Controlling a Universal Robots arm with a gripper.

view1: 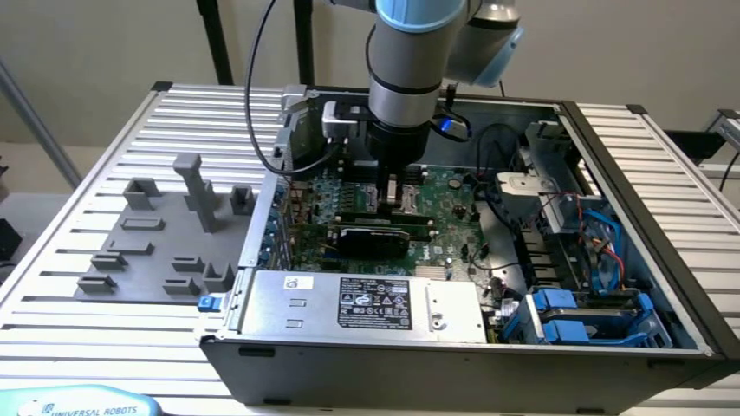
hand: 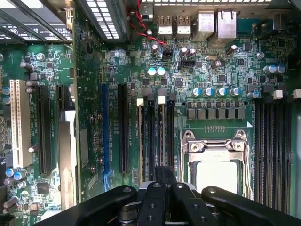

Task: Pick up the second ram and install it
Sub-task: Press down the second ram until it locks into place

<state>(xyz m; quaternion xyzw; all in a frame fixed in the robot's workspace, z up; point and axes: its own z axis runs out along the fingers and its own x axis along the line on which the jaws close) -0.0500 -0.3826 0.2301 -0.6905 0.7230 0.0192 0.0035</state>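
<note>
Over the open PC case (view1: 647, 251), the gripper (view1: 396, 195) hangs above the motherboard (hand: 221, 61), jaws closed. RAM slots (hand: 155, 136) sit at 12 o'clock; the second ram would be thin, light, fragile: edges only.

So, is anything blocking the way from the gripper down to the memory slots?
Nothing visible: the gripper hangs right above the memory slots beside the CPU socket, with no cable or card across them.

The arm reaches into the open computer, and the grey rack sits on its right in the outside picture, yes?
No: the exterior view shows the grey rack on the exterior view's left of the computer case. The arm does reach into it.
</note>
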